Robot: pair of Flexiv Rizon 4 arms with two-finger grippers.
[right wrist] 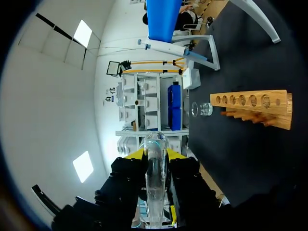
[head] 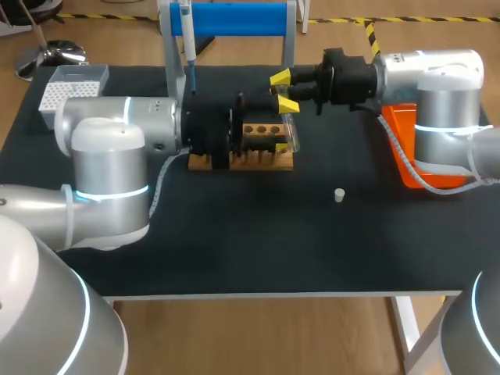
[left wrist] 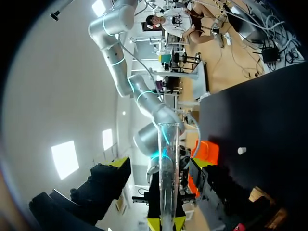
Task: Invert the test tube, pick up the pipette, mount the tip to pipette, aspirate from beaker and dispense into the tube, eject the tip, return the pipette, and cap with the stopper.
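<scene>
A: Trying to pin down the holder of the test tube [left wrist: 168,168]. Seeing the right hand pinched tight on it, with both yellow tips against the glass. Holding it level in the air, off the tabletop [head: 273,242], up around the wooden rack [head: 266,130] in the head view.

B: Agreeing on that. Also spotting the left hand facing it from the other side, spread open, with one finger either side of the tube and a gap to the glass in the left wrist view. Not gripping anything.

A: Noticing the beaker [right wrist: 202,109] standing just beside the end of the rack. Also finding the little white stopper [head: 339,195] lying alone on the tabletop, well apart from the rack, over on the right arm's side.

B: Yep. Seeing the pipette [head: 186,35] hanging on the blue-topped stand [head: 234,17] behind the rack. Also clocking the tip box [head: 66,94] at the far left corner and an orange tray [head: 402,141] under the right arm.
</scene>
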